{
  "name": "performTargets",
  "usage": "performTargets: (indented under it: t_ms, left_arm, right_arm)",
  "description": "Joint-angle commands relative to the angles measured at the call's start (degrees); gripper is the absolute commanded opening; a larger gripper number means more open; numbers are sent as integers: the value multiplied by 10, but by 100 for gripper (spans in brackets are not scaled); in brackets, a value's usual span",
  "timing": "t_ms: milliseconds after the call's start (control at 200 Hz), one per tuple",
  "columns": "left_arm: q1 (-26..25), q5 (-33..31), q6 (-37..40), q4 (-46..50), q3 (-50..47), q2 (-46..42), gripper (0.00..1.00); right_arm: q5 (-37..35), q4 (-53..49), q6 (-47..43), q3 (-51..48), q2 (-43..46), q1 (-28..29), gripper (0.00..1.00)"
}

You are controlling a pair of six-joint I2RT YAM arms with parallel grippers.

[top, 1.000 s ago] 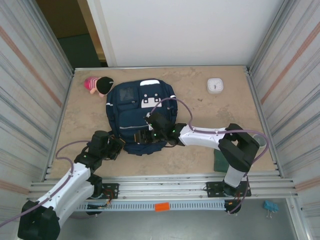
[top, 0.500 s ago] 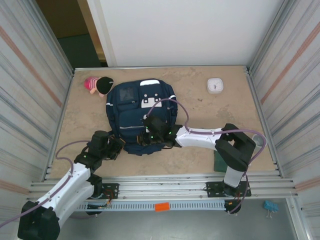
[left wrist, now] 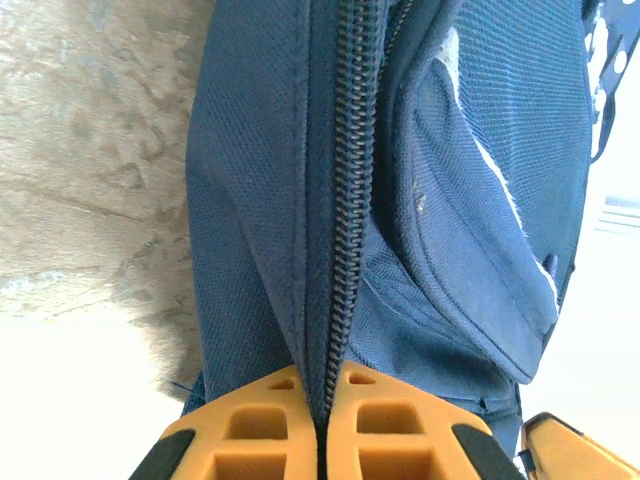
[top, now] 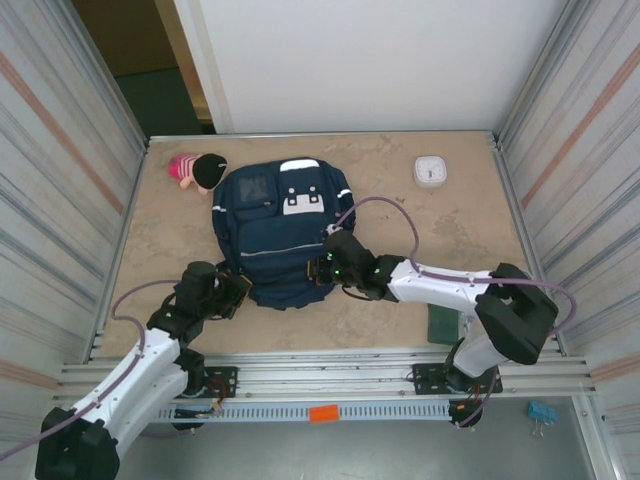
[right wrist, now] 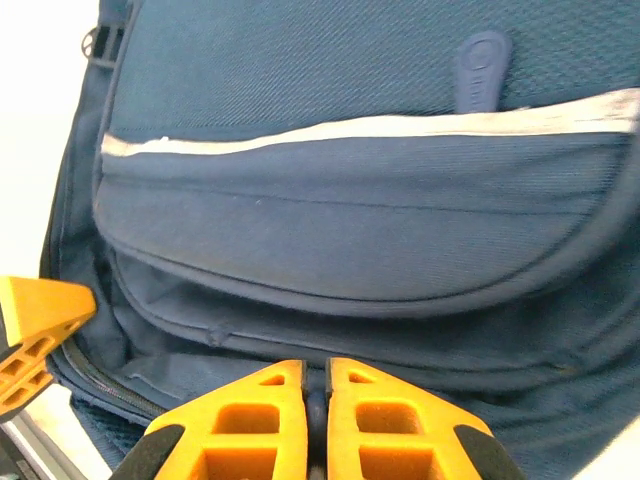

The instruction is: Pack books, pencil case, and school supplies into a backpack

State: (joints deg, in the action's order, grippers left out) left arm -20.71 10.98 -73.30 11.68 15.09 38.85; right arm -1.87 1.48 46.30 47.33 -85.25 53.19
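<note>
**Top view.** The navy backpack (top: 280,215) is lying flat on the table (top: 470,220), its white-patched front pocket facing up. The left gripper (top: 236,293) is meeting its near left corner and the right gripper (top: 318,270) its near edge. From above, both sets of fingertips are merging with the dark fabric, so their spacing is unreadable.

**Left wrist view.** The orange fingers (left wrist: 250,430) are pressing together on the seam carrying the zipper (left wrist: 345,200), with the jaws clamped on the backpack. The lower edge of the frame is cutting the fingers off.

**Right wrist view.** The jaws are sitting almost together, pinching a dark piece of the backpack's lower edge. What exactly they are nipping is too shadowed to identify.

**Surroundings.** The dark green book (top: 438,325) is lying near the right arm's base, partly hidden beneath the arm. A white square device (top: 430,171) and a pink plush toy (top: 193,170) are resting at the far side.
</note>
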Motion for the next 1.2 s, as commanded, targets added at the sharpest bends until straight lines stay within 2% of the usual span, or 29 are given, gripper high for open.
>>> performTargets:
  t_ms: [0, 321, 556, 882, 1137, 1193]
  left_arm:
    - [5, -39, 14, 9, 12, -11, 1]
    - [6, -48, 12, 27, 16, -35, 2]
    - [6, -52, 31, 47, 36, -57, 2]
    - [6, -74, 59, 105, 73, -92, 1]
    - [7, -101, 88, 157, 94, -129, 1]
    - [7, -102, 115, 159, 103, -132, 8]
  right_arm:
    - [-56, -32, 3, -32, 39, -37, 0]
    - [-28, -12, -35, -81, 92, -128, 0]
    - [-27, -6, -73, -84, 120, -150, 0]
    - [31, 28, -102, -67, 100, -254, 0]
    - [75, 81, -105, -48, 48, -266, 0]
    - [84, 94, -104, -46, 53, -257, 0]
